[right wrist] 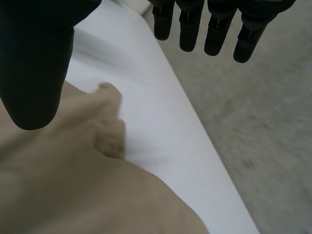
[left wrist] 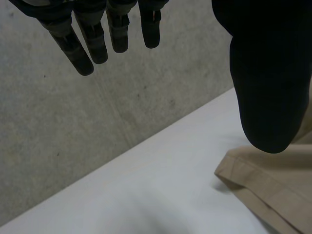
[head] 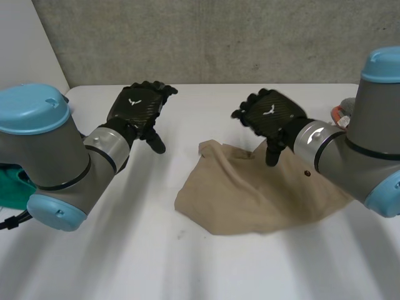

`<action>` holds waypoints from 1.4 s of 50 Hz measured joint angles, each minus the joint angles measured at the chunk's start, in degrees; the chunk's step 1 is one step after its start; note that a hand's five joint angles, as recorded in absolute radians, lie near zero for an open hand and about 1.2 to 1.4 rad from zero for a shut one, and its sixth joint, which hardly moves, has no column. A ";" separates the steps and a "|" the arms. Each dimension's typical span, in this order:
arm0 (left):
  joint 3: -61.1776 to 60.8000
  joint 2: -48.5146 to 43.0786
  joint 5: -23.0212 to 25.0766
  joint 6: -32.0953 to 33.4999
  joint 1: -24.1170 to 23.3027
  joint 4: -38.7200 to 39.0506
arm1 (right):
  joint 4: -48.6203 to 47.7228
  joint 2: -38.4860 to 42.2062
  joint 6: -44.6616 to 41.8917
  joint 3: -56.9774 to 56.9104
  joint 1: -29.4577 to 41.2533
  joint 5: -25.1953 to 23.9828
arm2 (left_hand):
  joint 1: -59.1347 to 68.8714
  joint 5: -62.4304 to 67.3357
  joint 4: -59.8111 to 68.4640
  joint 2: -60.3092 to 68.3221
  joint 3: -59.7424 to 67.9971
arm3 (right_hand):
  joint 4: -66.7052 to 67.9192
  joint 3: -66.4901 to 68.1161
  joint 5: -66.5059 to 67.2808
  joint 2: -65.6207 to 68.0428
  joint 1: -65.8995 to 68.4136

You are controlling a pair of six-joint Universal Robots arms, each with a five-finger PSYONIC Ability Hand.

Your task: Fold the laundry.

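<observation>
Tan cloth point(head: 262, 200) lies crumpled on the white table point(head: 125, 262), right of centre, its right part running under the right arm. In the head view the left hand point(head: 134, 109) hangs over bare table beside the cloth and the right hand point(head: 272, 115) over the cloth's far edge, while a green thing point(head: 12, 184) shows under the left arm. The left wrist view adds a stitched hem point(left wrist: 263, 190) at a flat corner; that hand's fingers point(left wrist: 83, 53) are straight and spread, holding nothing. The right wrist view shows soft folds rising to a small peak point(right wrist: 109, 92) — fingers straight there too, thumb apart, empty. Rough grey concrete wall point(head: 219, 37) stands behind.
</observation>
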 measured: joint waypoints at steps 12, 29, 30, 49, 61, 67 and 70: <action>-0.88 0.58 0.37 0.16 -1.02 0.91 | 5.34 -1.28 3.56 -0.17 -12.33 16.05 | 0.00 0.00 0.00 0.00 0.00 | 7.86 7.46 7.38 6.51 8.78; -1.47 0.90 0.15 0.17 -2.08 1.47 | -0.04 0.71 2.33 18.36 -34.85 -14.51 | 0.00 -0.01 0.00 0.00 0.00 | 12.01 11.21 11.43 11.38 12.48; -1.48 0.90 0.15 0.15 -2.08 1.49 | -1.48 1.12 2.57 18.95 -35.09 -14.97 | 0.00 0.00 0.00 0.00 0.00 | 12.02 11.21 11.43 11.39 12.48; -1.97 1.03 0.33 0.09 -1.54 1.73 | -11.74 8.23 3.10 20.21 -34.67 -14.73 | 0.00 0.00 0.00 0.00 0.00 | 51.12 50.52 48.29 51.70 43.56; -2.14 1.78 0.14 -0.07 -1.67 1.77 | -8.69 -0.47 4.47 22.61 -43.35 -10.00 | 0.00 0.00 0.00 0.00 0.00 | 53.42 52.15 50.28 52.48 47.85; -2.16 1.88 0.14 0.07 -2.00 1.84 | -2.92 -2.81 -2.33 23.10 -45.67 -5.94 | 0.00 0.00 0.00 0.00 0.00 | 53.44 52.15 50.89 52.48 47.85; -2.08 1.89 0.11 0.15 -2.15 1.87 | -1.17 -3.60 -3.46 22.25 -43.79 -3.03 | 0.00 0.00 0.00 0.00 0.00 | 53.58 52.15 50.89 52.48 47.85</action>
